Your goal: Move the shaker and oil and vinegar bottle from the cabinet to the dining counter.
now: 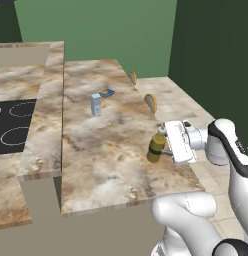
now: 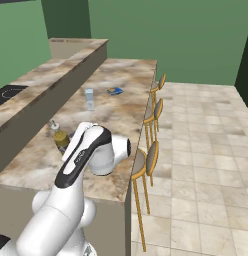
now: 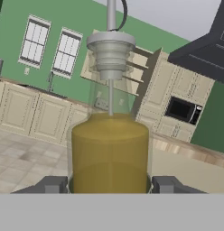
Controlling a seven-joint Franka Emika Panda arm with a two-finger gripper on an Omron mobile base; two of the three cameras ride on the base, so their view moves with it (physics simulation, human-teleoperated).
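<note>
the hand [image 1: 165,146] is gripping the oil and vinegar bottle [image 1: 156,146], held tilted above the marbled tabletop [image 1: 111,145]. the shaker [image 1: 96,104] is sitting well beyond the hand; wooden stools [image 2: 146,160] are lining the tabletop's edge over tiled floor [image 2: 206,160].

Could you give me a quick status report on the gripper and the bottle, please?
Gripper shut on oil and vinegar bottle, tilted over the dining counter. Shaker already standing farther along. Nothing in the way.
</note>
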